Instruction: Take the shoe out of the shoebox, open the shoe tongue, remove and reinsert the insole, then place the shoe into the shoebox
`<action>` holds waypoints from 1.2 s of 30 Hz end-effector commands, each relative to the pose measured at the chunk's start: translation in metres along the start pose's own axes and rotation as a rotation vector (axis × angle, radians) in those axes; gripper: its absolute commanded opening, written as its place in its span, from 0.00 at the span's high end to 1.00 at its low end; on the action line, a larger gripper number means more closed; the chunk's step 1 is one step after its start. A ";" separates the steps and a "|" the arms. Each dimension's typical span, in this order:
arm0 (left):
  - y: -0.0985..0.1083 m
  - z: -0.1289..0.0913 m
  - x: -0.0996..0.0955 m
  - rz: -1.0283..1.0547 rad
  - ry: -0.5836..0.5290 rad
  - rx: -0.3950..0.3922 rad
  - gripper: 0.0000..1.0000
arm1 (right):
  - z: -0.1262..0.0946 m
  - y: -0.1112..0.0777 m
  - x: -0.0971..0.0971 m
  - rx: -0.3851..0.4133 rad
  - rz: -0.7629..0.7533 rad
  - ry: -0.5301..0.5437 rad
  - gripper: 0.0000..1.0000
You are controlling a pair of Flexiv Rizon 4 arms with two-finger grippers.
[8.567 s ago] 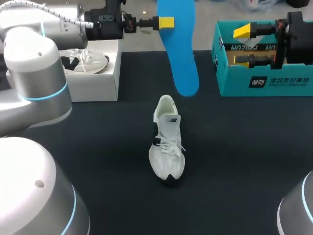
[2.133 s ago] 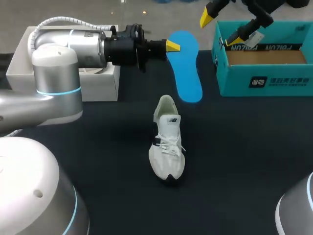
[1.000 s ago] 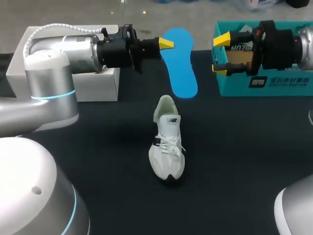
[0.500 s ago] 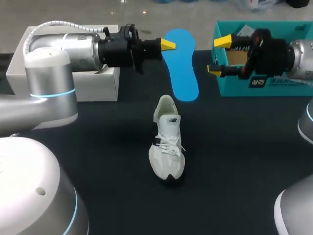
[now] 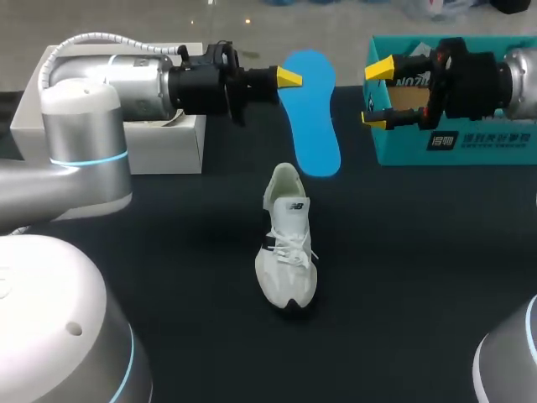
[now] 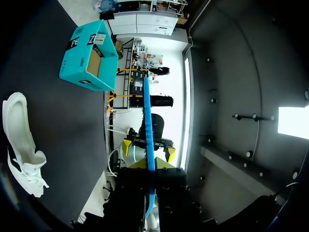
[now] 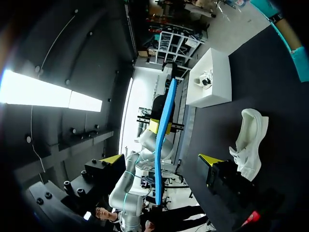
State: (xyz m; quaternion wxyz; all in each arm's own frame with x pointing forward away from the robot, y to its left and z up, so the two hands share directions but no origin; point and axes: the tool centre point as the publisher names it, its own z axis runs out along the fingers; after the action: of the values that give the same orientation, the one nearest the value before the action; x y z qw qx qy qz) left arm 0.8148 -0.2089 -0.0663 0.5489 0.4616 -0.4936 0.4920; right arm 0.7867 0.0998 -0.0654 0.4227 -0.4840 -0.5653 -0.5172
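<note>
1. The left gripper point(image 5: 289, 78) is pinched on one end of the insole point(image 5: 312, 117), near the far edge of the tabletop point(image 5: 419, 277).
2. The insole's long axis runs from that end toward the near edge. Its free end lies just short of the heel opening of the shoe point(image 5: 288, 239).
3. The shoe stands mid-tabletop, toe toward the near edge, roughly in line with the insole.
4. The right gripper point(image 5: 377, 94) is spread and empty, on the insole's right-edge side, in front of the shoebox point(image 5: 470, 143).

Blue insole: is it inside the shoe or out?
Out. The left pincer holds the blue insole up beyond the white shoe, not touching it.
</note>
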 end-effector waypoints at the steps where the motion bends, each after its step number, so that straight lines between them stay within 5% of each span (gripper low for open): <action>1: 0.000 -0.001 0.001 0.098 -0.024 0.012 1.00 | 0.002 0.001 0.000 -0.001 0.001 -0.003 0.00; 5: 0.004 0.000 0.004 0.414 -0.087 0.020 1.00 | 0.002 0.001 0.000 -0.001 0.001 -0.003 0.00; 17: 0.003 0.000 0.004 0.406 -0.063 0.028 1.00 | 0.002 0.001 0.000 -0.001 0.001 -0.003 0.00; 22: -0.010 -0.003 0.001 0.931 -0.124 0.019 1.00 | 0.002 0.001 0.000 -0.001 0.001 -0.003 0.00; 24: -0.010 -0.005 0.000 1.175 -0.054 -0.029 1.00 | 0.002 0.001 0.000 -0.001 0.001 -0.003 0.00; 26: -0.010 -0.006 -0.001 1.247 -0.071 -0.046 1.00 | 0.002 0.001 0.000 -0.001 0.001 -0.003 0.00; 36: -0.010 -0.007 0.001 1.225 -0.054 -0.024 1.00 | 0.002 0.001 0.000 -0.001 0.001 -0.003 0.00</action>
State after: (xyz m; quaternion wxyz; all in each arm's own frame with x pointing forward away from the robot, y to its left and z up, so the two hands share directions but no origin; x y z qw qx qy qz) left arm 0.8251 -0.2022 -0.0647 0.2325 0.1863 -0.6760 0.6740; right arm 0.7874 0.0999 -0.0645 0.4226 -0.4844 -0.5659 -0.5163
